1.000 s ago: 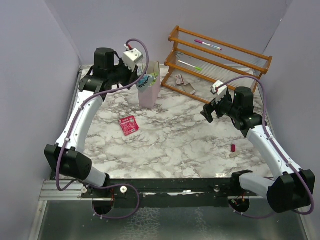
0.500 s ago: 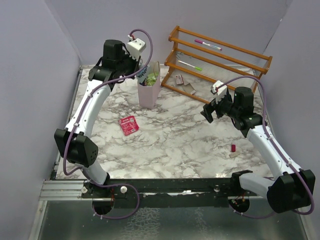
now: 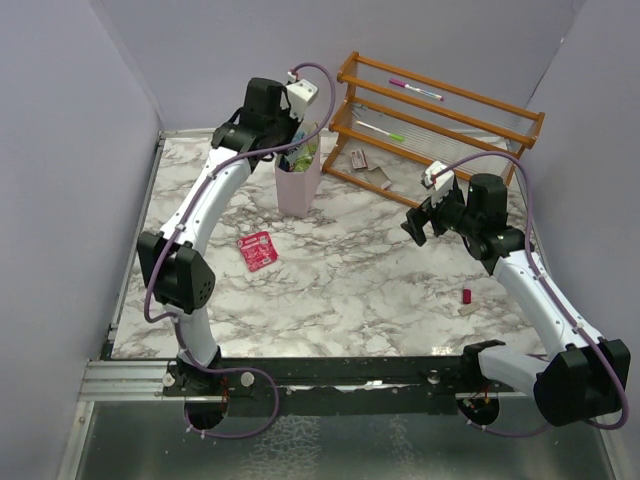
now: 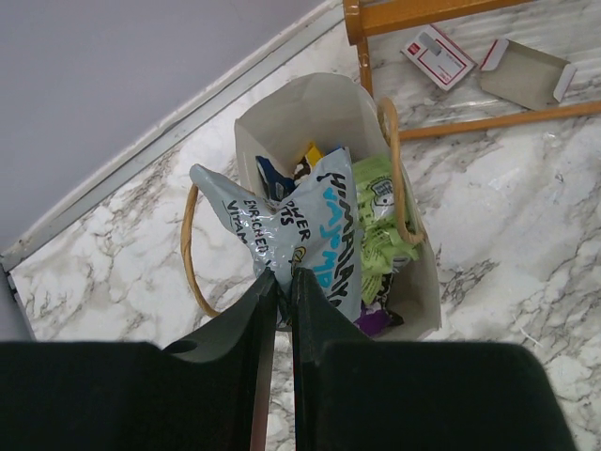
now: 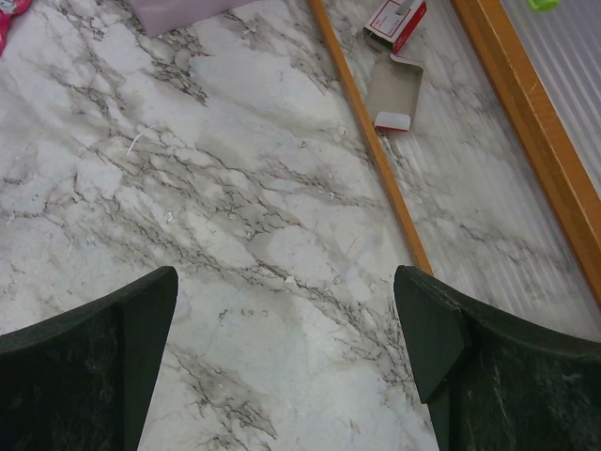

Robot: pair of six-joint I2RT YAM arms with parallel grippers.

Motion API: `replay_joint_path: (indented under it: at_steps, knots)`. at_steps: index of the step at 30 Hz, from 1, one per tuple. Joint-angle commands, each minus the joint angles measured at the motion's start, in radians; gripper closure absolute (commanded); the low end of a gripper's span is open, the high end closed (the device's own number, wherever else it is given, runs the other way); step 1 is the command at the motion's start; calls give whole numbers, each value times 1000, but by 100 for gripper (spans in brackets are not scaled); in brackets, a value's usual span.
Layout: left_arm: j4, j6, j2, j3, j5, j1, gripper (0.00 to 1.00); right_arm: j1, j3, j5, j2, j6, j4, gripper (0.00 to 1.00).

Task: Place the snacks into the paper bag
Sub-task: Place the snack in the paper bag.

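Your left gripper hangs over the far-left part of the grey-veined white marble table, its two dark fingers clenched on the lower edge of a crinkled light blue snack bag with white and teal lettering. That snack bag stands in the open mouth of the small pale pink paper gift bag, partly inside and partly above the rim. A lime green wrapper sits beside it on the right, a yellow packet behind it and a purple wrapper below. The gift bag stands upright just left of the orange wooden slatted rack, with its tan cord handles looped outward. A flat red square packet lies on the marble nearer to you, apart from the gift bag. Your right gripper hovers over bare marble on the right, jaws spread wide with nothing between them. Two small cardboard cartons lie just beyond the rack's near rail.
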Motion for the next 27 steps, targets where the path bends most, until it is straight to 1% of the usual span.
replay_joint_path:
  at_steps: [1,8,12,21,24,27]
  knots:
    - [-9,12,48,74,-76,-5,100,-4,-6,-5,-5,-8,-8,1]
    - [-20,1,139,162,-50,-6,100,-4,-7,-2,-8,-9,-8,1]
    - [-22,18,175,206,-77,-7,100,-4,-7,-2,-8,-10,-7,1]
    - [-1,68,215,214,-130,-8,100,-4,-8,1,-7,-12,-7,1]
    - [0,83,225,208,-122,-8,100,-4,-8,3,-5,-11,-8,1]
    - [-6,88,233,196,-80,-8,94,-4,-7,4,-5,-11,-8,1]
